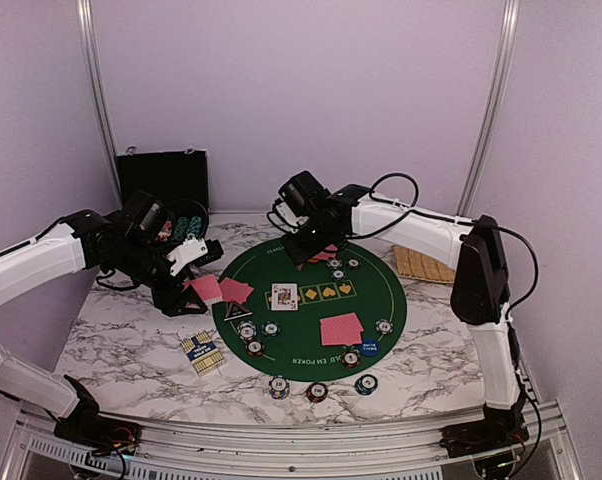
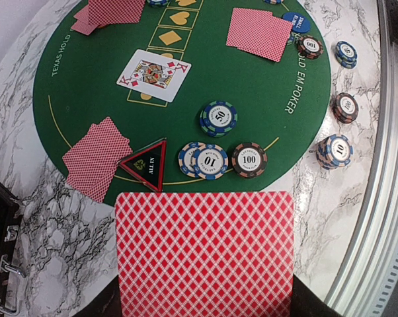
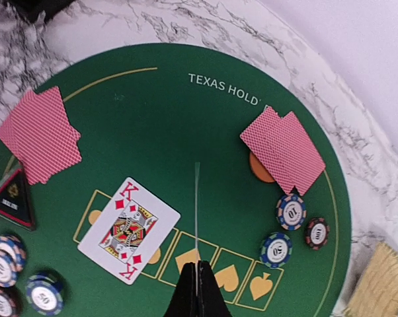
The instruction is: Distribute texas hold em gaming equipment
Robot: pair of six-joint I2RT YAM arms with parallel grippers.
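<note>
**A:** Where is the left end effector (image 1: pixel 189 287)?

**B:** Just off the 9 o'clock rim of the green mat (image 1: pixel 299 345). It is clamped on a deck of red-backed cards (image 2: pixel 205 254), whose patterned back fills the bottom of the left wrist view.

**A:** And the right end effector (image 3: pixel 197 277)?

**B:** It hangs over the mat's 12 o'clock side with its fingers pressed together. A thin pale line runs up from the tips, and I cannot tell what that is.

**A:** What lies on the mat?

**B:** The king of diamonds (image 2: pixel 153 75) is face up just toward 9 o'clock of centre. There are face-down pairs at 9 o'clock (image 2: pixel 96 158), 5 o'clock (image 2: pixel 258 33) and 12 o'clock (image 3: pixel 285 148). The last pair partly covers the orange button (image 3: pixel 260 167).

**A:** And the buttons and chips?

**B:** The black triangular button (image 2: pixel 146 163) touches the 9 o'clock pair. Beside it are the two 10 chips (image 2: pixel 202 160), a black 100 chip (image 2: pixel 249 159) and a teal stack (image 2: pixel 218 118). The blue button (image 2: pixel 295 22) sits just beside the 5 o'clock pair.

**A:** Is anything off the mat?

**B:** Three chip piles (image 1: pixel 317 391) stand on the marble counter (image 1: pixel 131 340) past 6 o'clock. The black case (image 1: pixel 163 178) is out at 10 o'clock and the woven tray (image 1: pixel 421 265) at 2 o'clock.
</note>
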